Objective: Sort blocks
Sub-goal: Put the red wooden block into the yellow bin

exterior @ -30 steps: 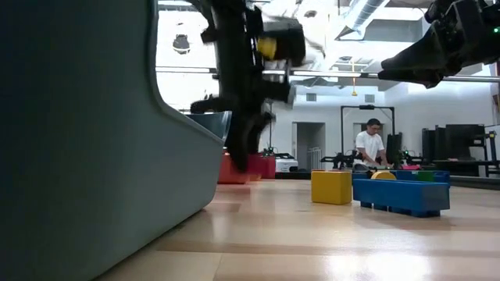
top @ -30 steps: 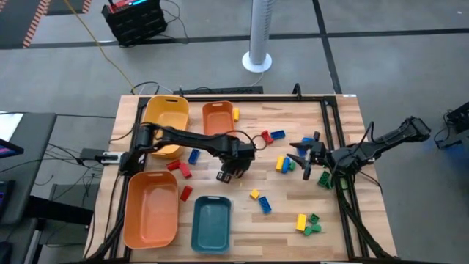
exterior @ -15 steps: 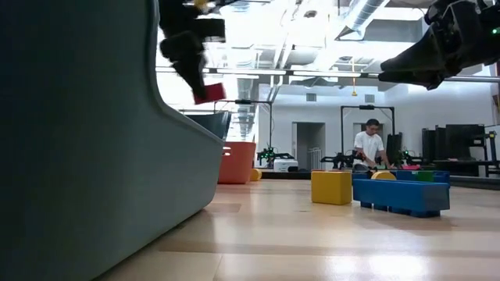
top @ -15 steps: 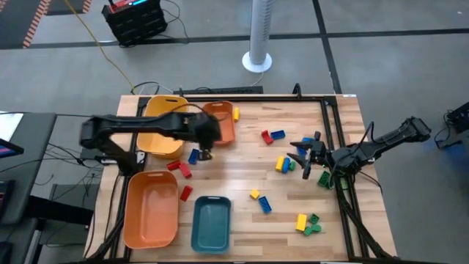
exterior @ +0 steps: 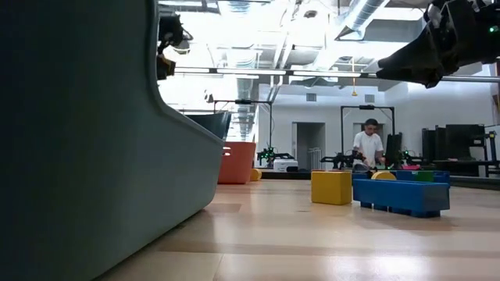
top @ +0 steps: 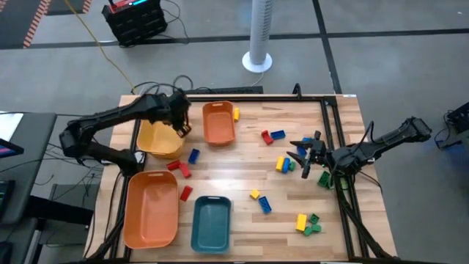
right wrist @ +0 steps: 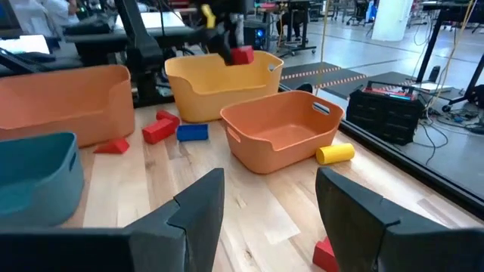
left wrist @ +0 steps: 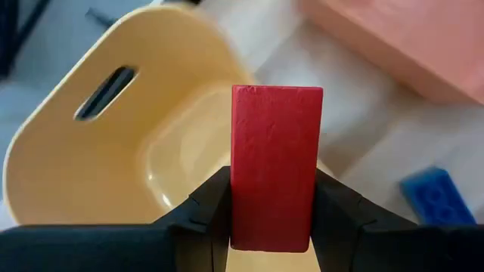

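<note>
left gripper (left wrist: 272, 219) over yellow tray (left wrist: 91, 151), clamping red block (left wrist: 276, 166)

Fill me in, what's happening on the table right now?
The left gripper holds a red block over the yellow tray at the table's back left, not yet dropped. The right gripper hangs open and empty near the blocks on the right side. Other blocks lie scattered on the table; one yellow piece sits beside the small orange tray.

The left pincer (top: 182, 126) holds a block (left wrist: 275, 166) above the tray (top: 155, 139) at the table's (top: 293, 125) far-left corner.
</note>
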